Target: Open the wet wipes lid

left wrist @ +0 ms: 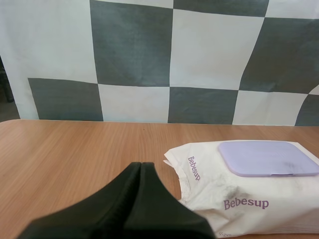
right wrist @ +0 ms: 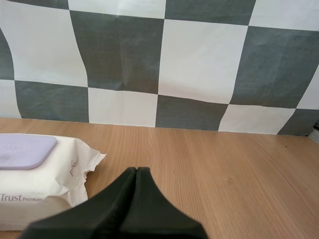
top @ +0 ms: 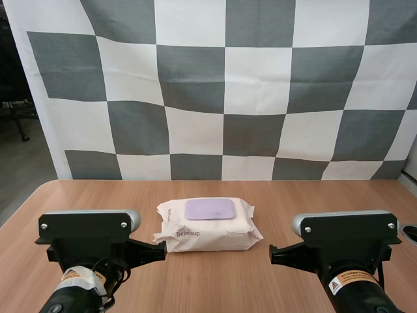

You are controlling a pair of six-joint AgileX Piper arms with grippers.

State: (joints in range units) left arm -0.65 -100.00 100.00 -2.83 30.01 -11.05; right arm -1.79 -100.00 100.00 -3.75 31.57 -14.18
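Surface: wooden table (top: 313, 202), level, with rounded far corners. Bare wood flanks the pack of wipes (top: 208, 228) at 3 and 9 o'clock and runs on to the far edge at 12. The pack lies flat at table centre, its purple lid (top: 210, 208) closed and facing up. Left gripper (left wrist: 141, 166) is clenched on nothing, with the pack at its 2 o'clock, not touching. Right gripper (right wrist: 136, 171) is likewise clenched empty, with the pack at its 10 o'clock, not touching.
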